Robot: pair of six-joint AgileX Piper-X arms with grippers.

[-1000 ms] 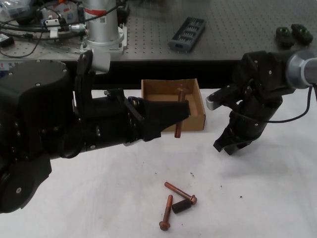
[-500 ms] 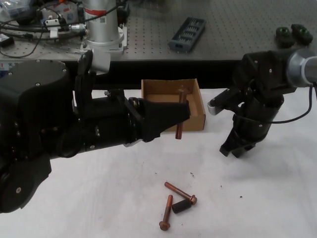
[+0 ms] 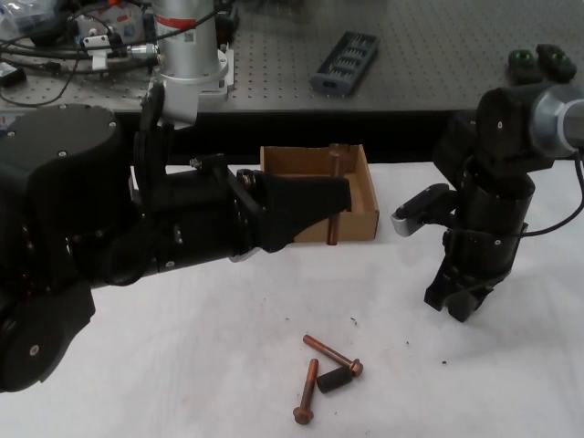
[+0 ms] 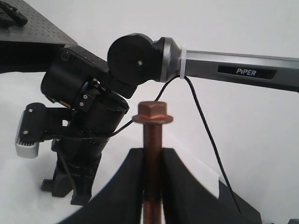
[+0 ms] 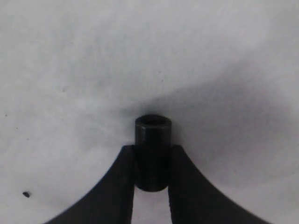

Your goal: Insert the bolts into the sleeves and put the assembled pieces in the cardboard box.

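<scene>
Right gripper: shifted away from box, clamps sleeve.
Left gripper: clamps bolt shank.
Handling: stiff, slick metal; grip mid-length.

**A:** heads up, the held bolt runs off the picture's edge in the left wrist view, so its threaded end is cut off there. In the high view the left gripper covers its middle.

**B:** yep, and that same gripper blocks the cardboard box's near left corner. The sleeve sits hidden behind the right gripper from up high. Up close, the fingers cover its lower sides.
</scene>
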